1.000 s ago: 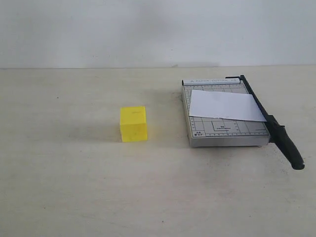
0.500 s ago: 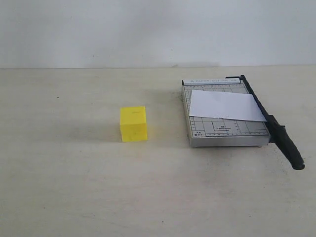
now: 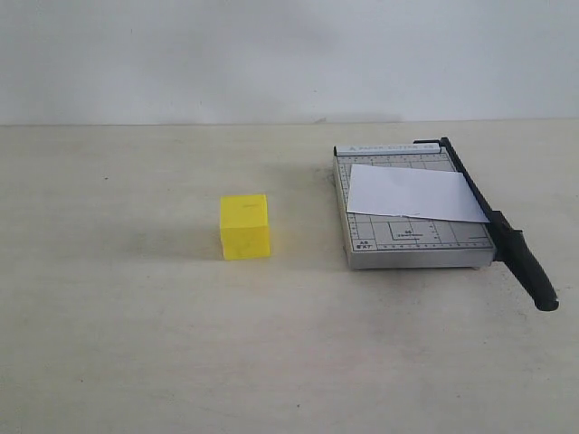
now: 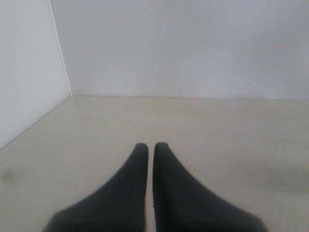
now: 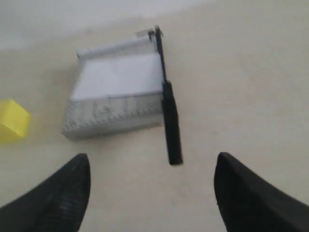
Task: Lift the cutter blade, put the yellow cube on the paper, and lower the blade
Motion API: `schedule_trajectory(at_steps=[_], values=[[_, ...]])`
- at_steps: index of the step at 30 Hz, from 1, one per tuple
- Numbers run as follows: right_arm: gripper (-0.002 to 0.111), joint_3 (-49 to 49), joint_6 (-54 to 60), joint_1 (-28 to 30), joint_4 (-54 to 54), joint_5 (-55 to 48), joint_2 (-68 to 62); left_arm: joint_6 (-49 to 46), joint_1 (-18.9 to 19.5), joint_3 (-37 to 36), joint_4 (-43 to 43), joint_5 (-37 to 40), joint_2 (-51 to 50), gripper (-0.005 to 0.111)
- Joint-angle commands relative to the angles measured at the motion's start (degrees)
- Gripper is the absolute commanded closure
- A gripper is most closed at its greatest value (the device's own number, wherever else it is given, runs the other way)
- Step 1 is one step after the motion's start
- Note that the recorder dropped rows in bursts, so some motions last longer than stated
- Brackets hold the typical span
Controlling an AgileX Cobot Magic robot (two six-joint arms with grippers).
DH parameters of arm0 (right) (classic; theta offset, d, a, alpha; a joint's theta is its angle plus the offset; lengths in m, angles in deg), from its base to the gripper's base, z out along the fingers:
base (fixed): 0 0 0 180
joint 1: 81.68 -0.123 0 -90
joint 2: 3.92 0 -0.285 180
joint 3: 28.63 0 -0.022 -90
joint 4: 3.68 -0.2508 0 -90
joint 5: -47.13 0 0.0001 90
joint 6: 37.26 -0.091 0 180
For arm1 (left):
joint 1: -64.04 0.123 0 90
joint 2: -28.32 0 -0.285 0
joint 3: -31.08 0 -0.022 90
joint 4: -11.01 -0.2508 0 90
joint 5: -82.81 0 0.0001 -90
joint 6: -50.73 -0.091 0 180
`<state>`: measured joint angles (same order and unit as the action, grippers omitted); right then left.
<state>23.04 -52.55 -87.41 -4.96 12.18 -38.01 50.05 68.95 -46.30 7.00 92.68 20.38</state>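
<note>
The yellow cube (image 3: 244, 226) rests on the table left of the grey gridded trimmer (image 3: 416, 244). A white paper (image 3: 412, 193) lies skewed on the trimmer base. The cutter blade (image 3: 502, 231) lies down along the trimmer's right side, its thick black handle (image 3: 532, 271) past the front edge. Neither gripper shows in the exterior view. In the right wrist view my right gripper (image 5: 152, 162) is open and empty, short of the blade handle (image 5: 172, 130), with the paper (image 5: 118, 77) and cube (image 5: 12, 121) beyond. My left gripper (image 4: 150, 146) is shut on nothing over bare table.
A white wall (image 3: 289, 54) backs the table (image 3: 136, 344). In the left wrist view a white side wall (image 4: 29, 72) meets the back wall at a corner near the table's edge.
</note>
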Motion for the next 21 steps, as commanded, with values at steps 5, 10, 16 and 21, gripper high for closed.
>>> schedule_trajectory(at_steps=[5, 10, 16, 21], values=[[0.042, -13.3, 10.6, -0.1, 0.9, -8.9, -31.2, 0.2, 0.1, 0.2, -0.1, -0.9, 0.2, 0.102], [0.042, -20.4, 17.6, -0.1, -2.7, -10.8, -45.9, 0.2, 0.1, 0.2, -0.1, -0.9, 0.2, 0.102], [0.042, -23.1, 20.4, -0.1, -2.7, -9.7, -56.6, 0.2, 0.1, 0.2, -0.1, -0.9, 0.2, 0.102], [0.042, -23.2, 21.0, -0.1, -2.4, -5.8, -62.3, 0.2, 0.1, 0.2, -0.1, -0.9, 0.2, 0.102]])
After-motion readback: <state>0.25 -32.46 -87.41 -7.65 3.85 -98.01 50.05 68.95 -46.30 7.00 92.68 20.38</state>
